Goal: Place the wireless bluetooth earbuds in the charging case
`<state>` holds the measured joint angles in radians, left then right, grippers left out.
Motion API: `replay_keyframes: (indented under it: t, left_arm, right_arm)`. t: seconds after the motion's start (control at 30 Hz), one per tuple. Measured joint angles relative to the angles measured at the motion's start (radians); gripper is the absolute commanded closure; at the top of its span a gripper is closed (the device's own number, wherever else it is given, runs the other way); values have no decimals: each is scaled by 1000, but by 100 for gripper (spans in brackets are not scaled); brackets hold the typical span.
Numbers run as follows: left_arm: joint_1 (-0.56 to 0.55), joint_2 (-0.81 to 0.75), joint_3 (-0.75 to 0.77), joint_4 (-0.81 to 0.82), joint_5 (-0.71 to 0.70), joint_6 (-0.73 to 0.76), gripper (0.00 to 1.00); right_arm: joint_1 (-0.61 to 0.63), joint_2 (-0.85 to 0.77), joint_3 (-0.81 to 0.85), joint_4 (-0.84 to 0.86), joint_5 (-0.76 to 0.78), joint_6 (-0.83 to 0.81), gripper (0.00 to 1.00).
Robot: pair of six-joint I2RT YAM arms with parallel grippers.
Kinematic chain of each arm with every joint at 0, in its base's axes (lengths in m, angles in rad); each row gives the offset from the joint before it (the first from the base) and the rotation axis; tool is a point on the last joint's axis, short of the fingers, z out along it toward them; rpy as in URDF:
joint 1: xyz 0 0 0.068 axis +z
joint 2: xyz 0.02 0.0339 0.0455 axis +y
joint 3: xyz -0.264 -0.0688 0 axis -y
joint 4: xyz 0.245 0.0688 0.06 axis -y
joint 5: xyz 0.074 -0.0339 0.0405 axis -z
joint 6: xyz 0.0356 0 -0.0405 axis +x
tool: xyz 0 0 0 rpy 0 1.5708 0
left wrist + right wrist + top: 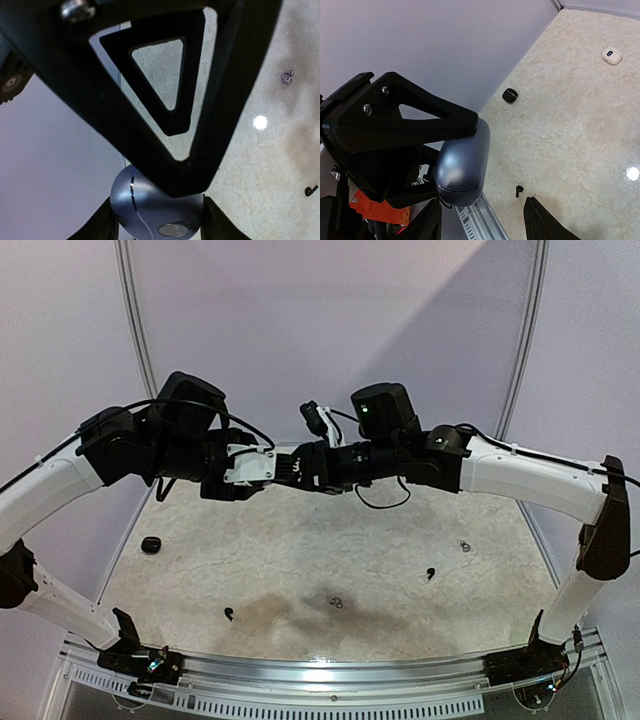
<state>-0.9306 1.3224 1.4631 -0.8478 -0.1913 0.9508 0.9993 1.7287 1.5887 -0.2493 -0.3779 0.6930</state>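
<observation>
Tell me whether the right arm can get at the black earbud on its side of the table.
Probably yes. The black earbud lies in the open on the table, nothing over it. The right gripper is up at the grey case in the left gripper, so it must descend first.

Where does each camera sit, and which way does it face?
Top: above, behind the bases, looking down on the table; both arms show.
Left wrist: on the left gripper, facing the grey case it holds, the right gripper in front.
Right wrist: on the right gripper, facing that case in the left gripper.
Shared: both wrist views show the case.
</observation>
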Motion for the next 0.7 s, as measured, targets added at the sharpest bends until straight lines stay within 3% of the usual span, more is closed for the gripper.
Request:
replay_keyframes:
  t: [0.7]
  left_arm:
    - [-23,0,-31,30,-33,-1,100]
  right_arm:
    - [23,71,24,111,29,89,61]
